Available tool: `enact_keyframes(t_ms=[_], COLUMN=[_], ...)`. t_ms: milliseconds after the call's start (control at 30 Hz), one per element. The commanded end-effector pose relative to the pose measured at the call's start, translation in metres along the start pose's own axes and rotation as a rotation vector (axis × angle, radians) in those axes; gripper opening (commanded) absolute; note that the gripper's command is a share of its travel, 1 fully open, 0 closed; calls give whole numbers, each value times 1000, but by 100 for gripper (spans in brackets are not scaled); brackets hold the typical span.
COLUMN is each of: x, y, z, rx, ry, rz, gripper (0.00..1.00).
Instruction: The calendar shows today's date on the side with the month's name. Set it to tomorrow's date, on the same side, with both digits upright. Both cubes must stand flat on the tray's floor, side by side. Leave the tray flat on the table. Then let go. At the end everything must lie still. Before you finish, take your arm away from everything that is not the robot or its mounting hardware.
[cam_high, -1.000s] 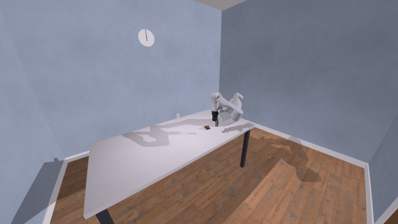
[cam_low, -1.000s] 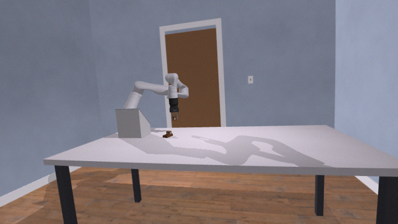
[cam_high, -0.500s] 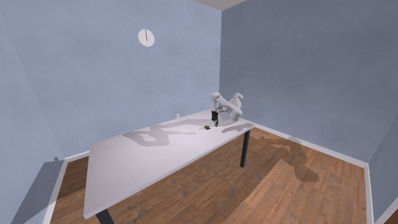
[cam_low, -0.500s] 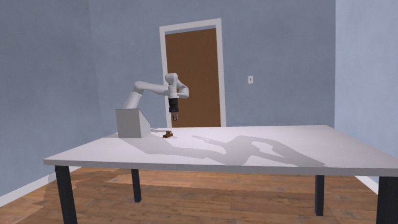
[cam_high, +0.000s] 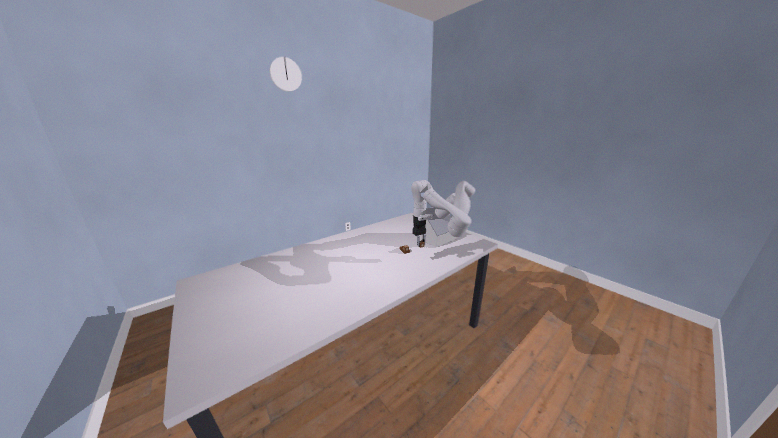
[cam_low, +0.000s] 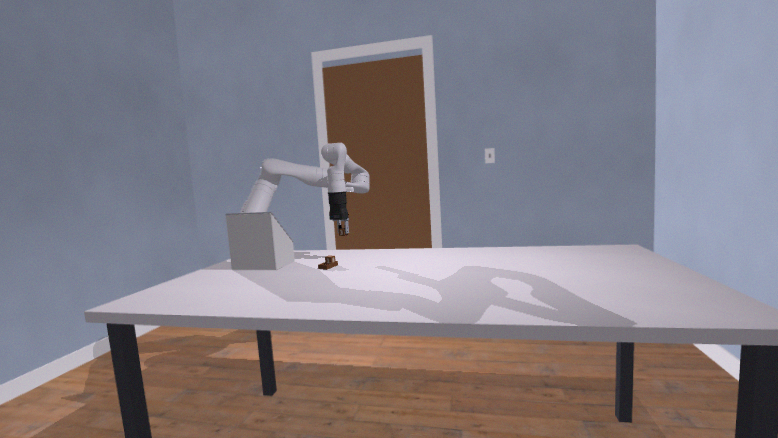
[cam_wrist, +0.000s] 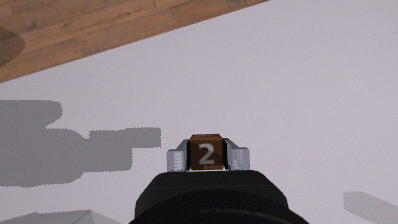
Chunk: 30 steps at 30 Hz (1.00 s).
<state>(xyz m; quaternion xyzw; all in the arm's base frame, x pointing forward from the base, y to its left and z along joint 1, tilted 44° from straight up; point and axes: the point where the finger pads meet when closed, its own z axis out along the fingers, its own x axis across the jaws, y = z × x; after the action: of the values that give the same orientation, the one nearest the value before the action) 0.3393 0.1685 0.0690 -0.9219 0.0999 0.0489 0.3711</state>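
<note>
My gripper is shut on a brown cube and holds it up in the air, clear of the table. A light digit 2 on the cube faces the wrist camera and reads upright in that view. The small brown tray stands on the table, below and to the left of the gripper in the top and exterior views. Another brown cube is in the tray. The digits on it and the month's name are too small to read. The wrist view does not show the tray.
The arm's grey base block stands on the table close to the tray, left of it in the exterior view. The arm's shadows lie across the table top. The table's edge and the wooden floor show at the wrist view's upper left.
</note>
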Motion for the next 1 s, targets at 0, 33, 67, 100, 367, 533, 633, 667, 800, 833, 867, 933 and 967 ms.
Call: enact_keyframes(t_ms=[0,33,67,100,367,533,633,667,800,833,867,933,967], x=[2,3,4,5,10,14,16,17,19,19,19,20,20], y=[4,4,5,6,12,18,22,23,28,28,28,31,32], z=[0,0,0,0,-1,-1,-1,-1,-1,-1,-1,-1,-1], rx=[-2,-2,-2,-2,-2,-1,-1,-1,-1,-1,-1,-1,-1], ry=[2,2,2,2,2,2,2,2,2,2,2,2,2], rz=[77,115,153,192,426,619,732,768,910,910,910,976,1009], gripper=[57,57,57,57,57,57,57,57,57,57,57,57,57])
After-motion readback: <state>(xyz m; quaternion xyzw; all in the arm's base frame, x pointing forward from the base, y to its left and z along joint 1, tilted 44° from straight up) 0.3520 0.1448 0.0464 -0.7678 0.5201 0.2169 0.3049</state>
